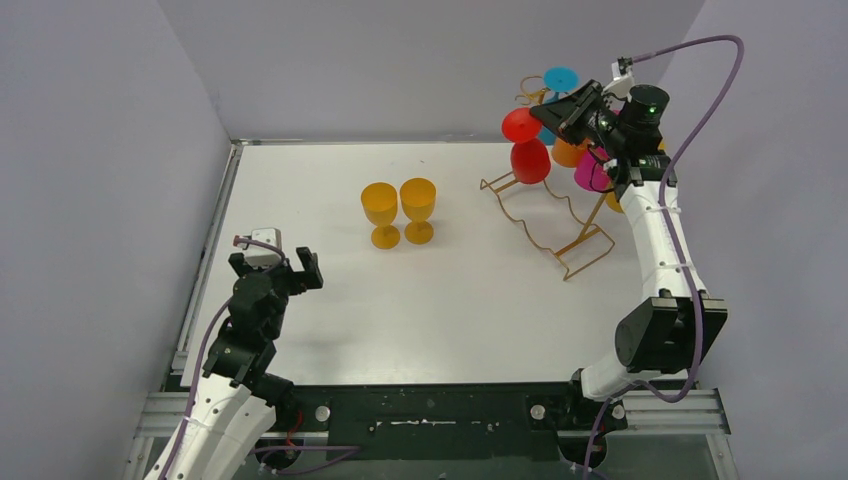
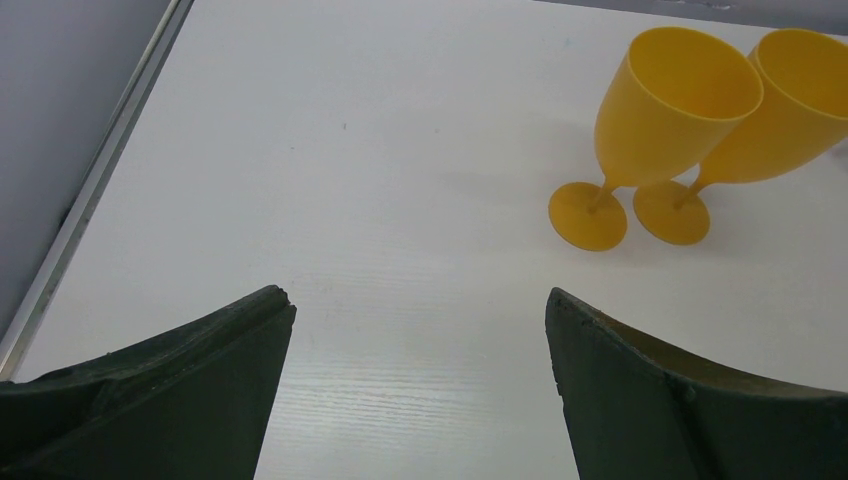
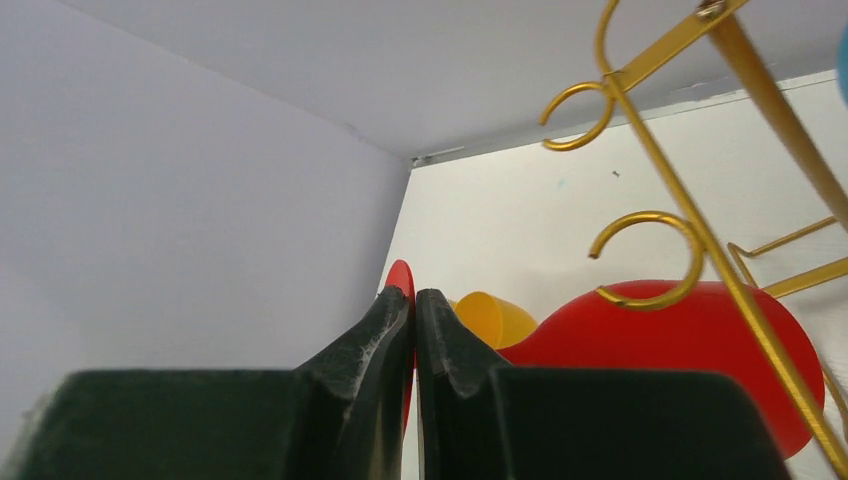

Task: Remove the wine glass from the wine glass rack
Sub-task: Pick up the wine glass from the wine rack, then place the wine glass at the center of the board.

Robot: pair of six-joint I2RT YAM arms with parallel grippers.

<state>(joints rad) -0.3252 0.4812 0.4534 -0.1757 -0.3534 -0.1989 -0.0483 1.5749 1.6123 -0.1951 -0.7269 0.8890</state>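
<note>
While two yellow glasses stand left of the rack, the right end effector pinches the red glass, already unhooked; the left end effector gapes empty.

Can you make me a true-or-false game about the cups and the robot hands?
1. Two yellow plastic goblets stand upright on the white table. True.
2. The left gripper holds a goblet. False: it is open and empty.
3. The red plastic wine glass hangs upside down on the gold wire rack. False: the right gripper holds it off the hooks.
4. The right gripper is wide open. False: it is shut on the red glass's foot.
5. The blue glass stands on the table. False: it hangs on the rack.
</note>
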